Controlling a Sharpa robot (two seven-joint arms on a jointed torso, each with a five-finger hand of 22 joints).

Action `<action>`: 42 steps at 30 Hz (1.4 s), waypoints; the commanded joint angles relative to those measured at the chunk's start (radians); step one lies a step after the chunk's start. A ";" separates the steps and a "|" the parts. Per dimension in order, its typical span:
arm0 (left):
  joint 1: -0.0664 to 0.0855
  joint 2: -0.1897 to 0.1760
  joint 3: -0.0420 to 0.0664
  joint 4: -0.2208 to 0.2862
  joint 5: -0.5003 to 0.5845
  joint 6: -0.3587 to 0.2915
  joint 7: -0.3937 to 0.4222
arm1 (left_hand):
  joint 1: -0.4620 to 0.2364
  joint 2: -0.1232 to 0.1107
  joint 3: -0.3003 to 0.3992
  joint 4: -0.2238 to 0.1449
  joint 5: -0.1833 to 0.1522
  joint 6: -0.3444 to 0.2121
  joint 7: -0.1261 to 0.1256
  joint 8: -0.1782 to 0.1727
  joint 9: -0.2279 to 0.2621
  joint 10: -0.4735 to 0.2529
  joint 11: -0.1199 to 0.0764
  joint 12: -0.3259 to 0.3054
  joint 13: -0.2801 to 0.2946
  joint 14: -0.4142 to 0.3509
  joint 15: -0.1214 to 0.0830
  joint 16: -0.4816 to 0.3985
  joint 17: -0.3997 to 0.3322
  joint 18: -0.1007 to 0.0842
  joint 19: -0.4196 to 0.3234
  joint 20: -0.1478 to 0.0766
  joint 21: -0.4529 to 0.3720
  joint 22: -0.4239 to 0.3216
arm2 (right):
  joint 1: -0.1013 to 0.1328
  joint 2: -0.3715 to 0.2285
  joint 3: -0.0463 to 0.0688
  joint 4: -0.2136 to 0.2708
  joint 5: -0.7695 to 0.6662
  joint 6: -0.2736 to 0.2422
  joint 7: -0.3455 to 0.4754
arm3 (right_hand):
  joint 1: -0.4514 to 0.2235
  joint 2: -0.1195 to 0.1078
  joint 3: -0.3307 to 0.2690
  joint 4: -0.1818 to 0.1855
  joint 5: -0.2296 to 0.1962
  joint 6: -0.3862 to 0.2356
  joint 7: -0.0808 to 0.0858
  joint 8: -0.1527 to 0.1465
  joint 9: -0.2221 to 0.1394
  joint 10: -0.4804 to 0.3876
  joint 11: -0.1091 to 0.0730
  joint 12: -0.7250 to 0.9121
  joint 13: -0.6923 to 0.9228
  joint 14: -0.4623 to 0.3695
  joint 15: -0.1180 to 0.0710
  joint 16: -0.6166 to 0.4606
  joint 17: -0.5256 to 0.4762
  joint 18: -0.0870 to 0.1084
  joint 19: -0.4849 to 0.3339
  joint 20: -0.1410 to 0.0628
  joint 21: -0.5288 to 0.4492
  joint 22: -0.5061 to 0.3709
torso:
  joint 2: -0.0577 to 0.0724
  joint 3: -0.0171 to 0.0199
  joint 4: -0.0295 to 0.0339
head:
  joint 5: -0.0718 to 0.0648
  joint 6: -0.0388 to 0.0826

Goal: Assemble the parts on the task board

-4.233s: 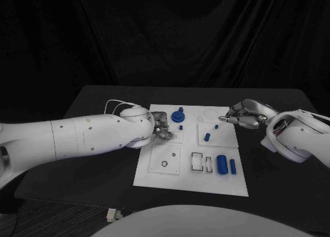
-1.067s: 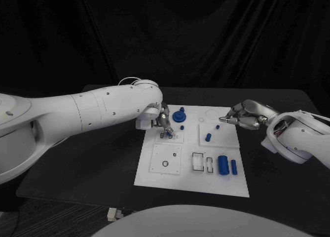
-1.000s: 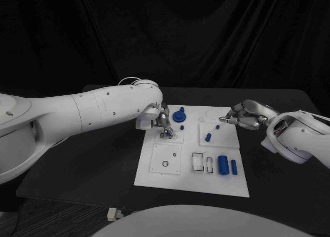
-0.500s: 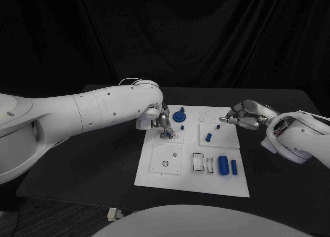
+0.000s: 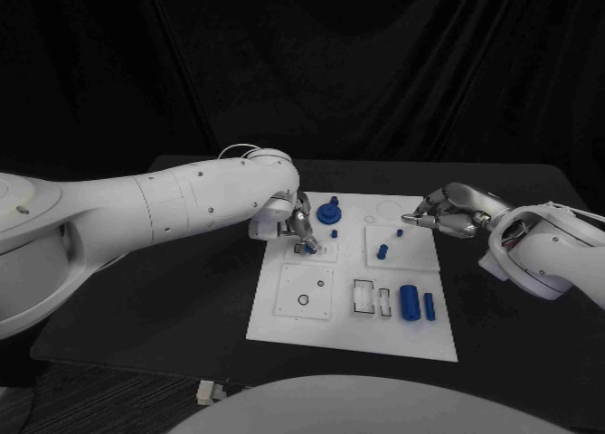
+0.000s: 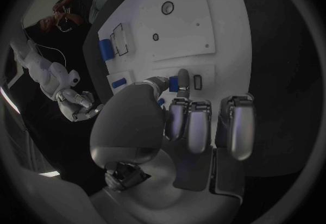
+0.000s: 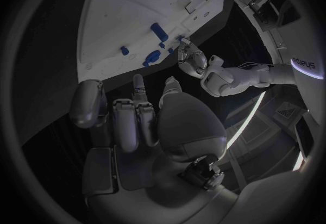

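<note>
The white task board (image 5: 316, 330) lies in the middle of the black table. My left hand (image 5: 293, 219) hovers over the board's upper left panel. It pinches a small blue part (image 6: 173, 87) between thumb and finger, just beside a small rectangular slot (image 6: 198, 82). A blue knob with a peg (image 5: 328, 213) stands right of that hand. Two small blue pegs (image 5: 381, 252) stand on the upper right panel. A thick blue cylinder (image 5: 408, 301) and a thinner one (image 5: 429, 306) lie at the lower right. My right hand (image 5: 446, 210) hangs off the board's upper right corner, fingers curled, holding nothing.
Two rectangular slots (image 5: 363, 297) sit left of the thick cylinder. A small ring hole (image 5: 302, 299) marks the lower left panel. My bulky left arm (image 5: 159, 217) spans the table's left side. Bare black table (image 5: 511, 344) lies to the board's right.
Since 4.2 s ago my left hand has turned and its fingers now point down at the upper left panel. Over the last second it barely shifted. The right hand has stayed put.
</note>
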 commanded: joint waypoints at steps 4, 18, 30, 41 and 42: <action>-0.004 0.005 0.001 0.001 0.008 0.002 0.000 | -0.001 0.010 0.093 -0.092 0.001 0.000 -0.008 0.005 0.001 0.030 -0.003 -0.003 0.112 0.077 0.002 0.000 0.207 0.010 0.037 -0.002 -0.007 0.222 | -0.002 -0.001 0.001 0.001 -0.002 0.003 -0.007 | 0.013 0.001 -0.004 0.001 0.006 -0.001 -0.008 0.005 0.001 0.095 -0.009 -0.004 0.251 0.065 -0.008 -0.005 0.108 0.016 -0.006 -0.002 -0.003 0.118 | 0.000 0.0000 -0.0002 | 0.000 0.000; -0.011 0.009 0.001 -0.006 0.008 -0.008 0.005 | -0.011 0.011 0.100 -0.099 -0.006 -0.001 -0.006 0.004 0.001 0.027 -0.001 -0.009 0.107 0.075 0.003 -0.006 0.202 0.011 0.035 -0.001 -0.011 0.220 | -0.002 -0.002 0.001 0.003 -0.002 0.004 -0.007 | 0.013 0.001 -0.004 0.001 0.006 -0.001 -0.008 0.005 0.001 0.095 -0.009 -0.004 0.251 0.065 -0.008 -0.005 0.108 0.016 -0.006 -0.002 -0.003 0.118 | 0.000 0.0001 -0.0002 | -0.002 0.000; -0.013 0.012 0.001 -0.011 0.008 -0.007 0.005 | -0.032 0.014 0.105 -0.108 -0.032 -0.004 -0.005 0.002 0.002 0.023 0.000 -0.017 0.100 0.072 0.005 -0.015 0.195 0.011 0.033 0.000 -0.015 0.219 | -0.002 -0.003 0.001 0.004 -0.002 0.005 -0.006 | 0.013 0.001 -0.004 0.001 0.006 -0.001 -0.008 0.005 0.001 0.095 -0.009 -0.004 0.251 0.065 -0.008 -0.005 0.108 0.016 -0.006 -0.002 -0.003 0.118 | 0.000 0.0000 -0.0002 | -0.002 0.000; -0.016 0.019 0.001 -0.014 0.008 0.012 0.001 | -0.041 0.014 0.107 -0.117 -0.048 -0.006 -0.004 0.000 0.002 0.020 0.001 -0.022 0.096 0.071 0.006 -0.018 0.192 0.012 0.032 0.001 -0.017 0.219 | -0.002 -0.003 0.001 0.004 -0.002 0.007 -0.006 | 0.013 0.001 -0.004 0.001 0.006 -0.001 -0.008 0.005 0.001 0.095 -0.009 -0.004 0.251 0.065 -0.008 -0.005 0.108 0.016 -0.006 -0.002 -0.003 0.118 | 0.000 0.0000 -0.0003 | -0.004 0.000; -0.017 0.019 0.001 -0.015 0.008 0.014 0.000 | -0.041 0.014 0.107 -0.117 -0.048 -0.006 -0.004 0.000 0.002 0.020 0.001 -0.022 0.096 0.071 0.006 -0.018 0.192 0.012 0.032 0.001 -0.017 0.219 | -0.002 -0.003 0.001 0.004 -0.002 0.007 -0.006 | 0.013 0.001 -0.004 0.001 0.006 -0.001 -0.008 0.005 0.001 0.095 -0.009 -0.004 0.251 0.065 -0.008 -0.005 0.108 0.016 -0.006 -0.002 -0.003 0.118 | 0.000 0.0001 -0.0002 | -0.003 0.000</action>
